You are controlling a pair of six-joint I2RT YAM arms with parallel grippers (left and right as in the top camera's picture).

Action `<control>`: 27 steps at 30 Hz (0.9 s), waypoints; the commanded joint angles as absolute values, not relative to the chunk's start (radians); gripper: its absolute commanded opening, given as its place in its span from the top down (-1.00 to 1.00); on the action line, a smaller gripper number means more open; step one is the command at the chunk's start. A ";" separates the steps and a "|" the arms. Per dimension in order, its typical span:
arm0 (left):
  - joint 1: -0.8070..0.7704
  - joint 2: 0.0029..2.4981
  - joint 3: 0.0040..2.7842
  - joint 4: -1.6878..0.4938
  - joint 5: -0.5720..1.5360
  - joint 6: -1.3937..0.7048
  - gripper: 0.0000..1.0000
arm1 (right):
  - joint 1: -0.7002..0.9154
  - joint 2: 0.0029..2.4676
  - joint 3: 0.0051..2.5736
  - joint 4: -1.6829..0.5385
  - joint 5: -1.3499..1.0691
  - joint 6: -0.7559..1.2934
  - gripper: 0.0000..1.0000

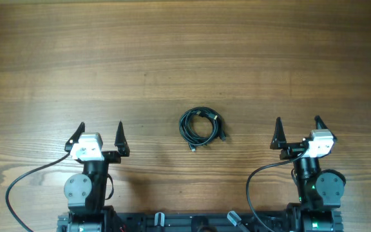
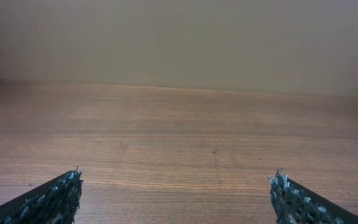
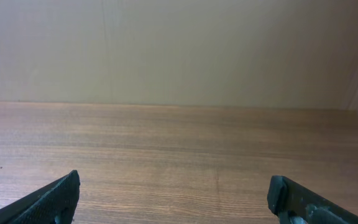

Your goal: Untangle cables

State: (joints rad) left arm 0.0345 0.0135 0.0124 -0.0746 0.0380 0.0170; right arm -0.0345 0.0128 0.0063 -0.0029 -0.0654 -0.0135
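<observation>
Wooden tabletop [image 1: 185, 51] carries the cables [image 1: 201, 125] as one compact coil, midway between the left gripper [image 1: 101, 125] and the right gripper [image 1: 297, 119], both spread wide and empty, so untangling appears not yet begun, with all separation outstanding.

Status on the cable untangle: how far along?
Done: nothing visible. The cables lie in one small coil on the table. In hand: nothing. The left gripper and right gripper are open, empty and apart from the coil. Left: everything, from first grasp to separation.
</observation>
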 commanded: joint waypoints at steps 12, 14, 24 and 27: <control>0.030 0.016 0.006 -0.076 0.035 0.007 -1.00 | -0.036 0.029 0.005 0.001 -0.052 -0.025 -1.00; 0.030 0.016 0.006 -0.076 0.035 0.007 -1.00 | -0.036 0.029 0.005 0.001 -0.052 -0.025 -1.00; 0.030 0.016 0.006 -0.076 0.040 -0.299 -1.00 | -0.036 0.029 0.005 0.001 -0.052 -0.025 -1.00; 0.030 0.016 0.006 -0.076 0.039 -0.323 -1.00 | -0.036 0.029 0.005 0.001 -0.052 -0.025 -1.00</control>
State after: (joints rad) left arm 0.0345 0.0147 0.0124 -0.0746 0.0383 -0.2062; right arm -0.0345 0.0231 0.0063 -0.0029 -0.0658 -0.0135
